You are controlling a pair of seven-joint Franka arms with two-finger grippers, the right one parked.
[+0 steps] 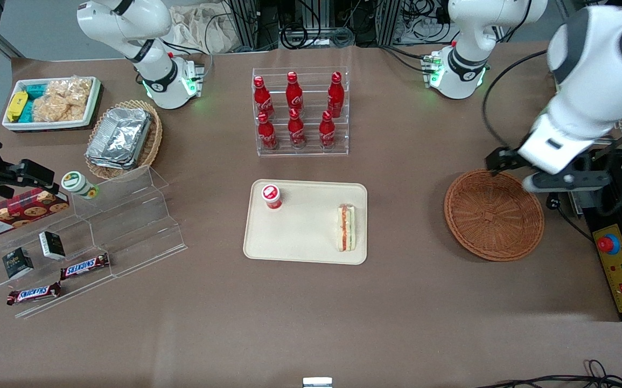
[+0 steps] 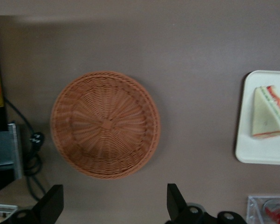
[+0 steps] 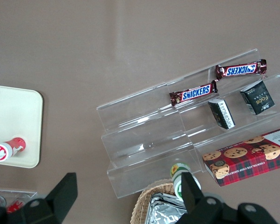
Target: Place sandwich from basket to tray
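1. The sandwich [image 1: 347, 227] is seen lying on the tray [image 1: 305, 237], at the tray end toward the working arm; the filling stripe runs along its length.
2. A small red-capped bottle [image 1: 271, 196] is also held by the tray, at the corner farther from the front camera, toward the parked arm's end.
3. The tray is placed mid-desk, nearer the front edge than the clear rack [image 1: 301, 111], in which six red cola bottles are stood in two rows.
4. The basket [image 1: 494, 214] is shown with nothing in it; it is set toward the working arm's end of the desk, well apart from the tray.
5. The gripper [image 2: 114, 205] is held above the desk just beside the basket rim, farther from the front camera than the basket. Its fingers [image 2: 50, 204] are spread wide and nothing is gripped.
6. Toward the parked arm's end, near the back corner, a white bin [image 1: 52, 102] is filled with bagged pale snacks plus yellow and teal packs.
7. Beside it, stacked foil containers are held in a lighter oval wicker basket [image 1: 123, 139].
8. On the stepped acrylic stand [image 1: 95, 237] near the same desk edge are found: a cookie box [image 1: 15, 211], a green-labelled jar [image 1: 79, 185], two small dark boxes and two Snickers bars [image 1: 84, 265].
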